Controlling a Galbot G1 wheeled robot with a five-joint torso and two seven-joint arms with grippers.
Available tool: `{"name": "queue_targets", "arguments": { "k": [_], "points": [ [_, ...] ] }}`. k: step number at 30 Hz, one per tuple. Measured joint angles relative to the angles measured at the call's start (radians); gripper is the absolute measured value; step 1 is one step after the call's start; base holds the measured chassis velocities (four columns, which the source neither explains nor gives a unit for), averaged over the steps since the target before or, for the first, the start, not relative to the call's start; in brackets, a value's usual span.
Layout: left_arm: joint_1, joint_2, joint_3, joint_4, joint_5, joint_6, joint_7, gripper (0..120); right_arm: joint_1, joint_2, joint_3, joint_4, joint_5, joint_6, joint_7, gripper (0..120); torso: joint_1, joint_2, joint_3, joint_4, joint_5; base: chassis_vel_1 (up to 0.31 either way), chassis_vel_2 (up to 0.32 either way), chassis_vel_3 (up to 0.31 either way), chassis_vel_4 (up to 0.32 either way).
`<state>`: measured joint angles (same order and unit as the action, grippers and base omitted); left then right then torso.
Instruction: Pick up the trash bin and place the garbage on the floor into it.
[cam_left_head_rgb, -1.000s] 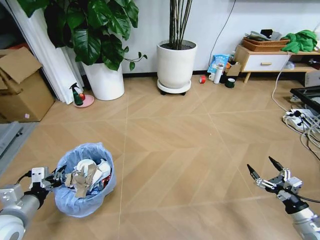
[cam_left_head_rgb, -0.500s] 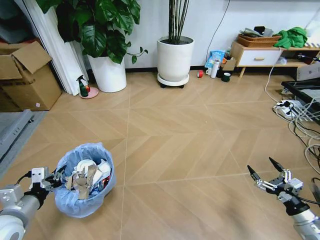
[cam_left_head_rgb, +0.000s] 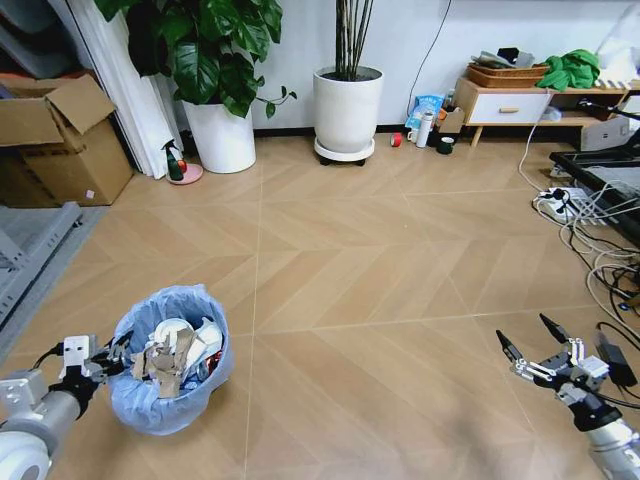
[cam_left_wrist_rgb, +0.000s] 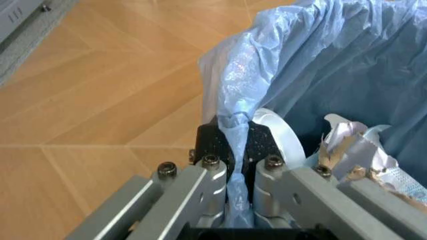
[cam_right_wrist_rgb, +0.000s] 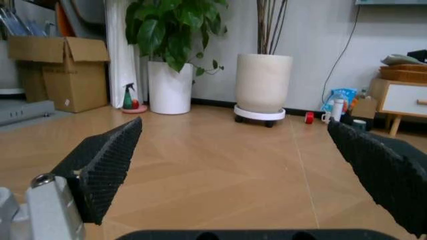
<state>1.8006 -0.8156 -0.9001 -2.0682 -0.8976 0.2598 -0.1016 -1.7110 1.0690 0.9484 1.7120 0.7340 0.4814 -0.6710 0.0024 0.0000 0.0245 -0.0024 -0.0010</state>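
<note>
Trash bin (cam_left_head_rgb: 168, 372) low on the robot's left, on wood floor (cam_left_head_rgb: 380, 290), blue liner stuffed with crumpled paper and cardboard scraps (cam_left_head_rgb: 175, 355). Left gripper (cam_left_head_rgb: 113, 356) at bin's near-left rim, jaws clamped tight on a fold of liner (cam_left_wrist_rgb: 235, 145). Right gripper (cam_left_head_rgb: 533, 347) low right, well apart from bin, jaws spread wide, nothing held.

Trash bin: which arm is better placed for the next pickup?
Right, probably. The right end effector is open and empty over bare floor. The left end effector is shut on the rim of the trash bin, already full of garbage.
</note>
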Motion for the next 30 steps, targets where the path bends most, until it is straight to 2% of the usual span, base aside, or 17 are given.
{"name": "queue_targets", "arguments": {
  "k": [2,6,9,25,30],
  "points": [
    [-0.003,-0.003,0.004,0.0,0.001,0.0,0.0,0,0.0,0.001,0.001,-0.001,0.001,0.002,-0.002,100,0.0,0.0,0.0,-0.0001,-0.0017,0.114,-0.119,-0.137,0.156],
    [-0.005,-0.005,0.007,0.0,0.003,0.0,-0.002,0,-0.004,0.002,0.004,-0.003,0.005,0.003,-0.006,100,0.0,0.0,0.0,-0.0004,-0.0002,0.12,-0.122,-0.131,0.124],
    [-0.004,-0.006,0.008,0.0,0.003,0.0,-0.002,0,-0.005,0.002,0.006,-0.003,0.006,0.004,-0.008,100,0.0,0.0,0.0,-0.0004,-0.0014,0.113,-0.127,-0.125,0.121],
    [-0.02,-0.011,0.036,0.026,0.012,0.0,-0.006,0,-0.007,0.016,0.007,-0.007,0.021,0.019,-0.036,100,0.0,0.0,0.0,0.0001,-0.0009,0.082,-0.085,-0.077,0.081],
    [-0.168,0.055,0.15,0.097,-0.005,0.013,-0.046,0,-0.024,0.031,0.02,-0.012,0.025,0.022,-0.056,100,0.0,0.0,0.0,-0.0002,-0.0005,0.0,0.0,0.0,0.0]
  ]
}}
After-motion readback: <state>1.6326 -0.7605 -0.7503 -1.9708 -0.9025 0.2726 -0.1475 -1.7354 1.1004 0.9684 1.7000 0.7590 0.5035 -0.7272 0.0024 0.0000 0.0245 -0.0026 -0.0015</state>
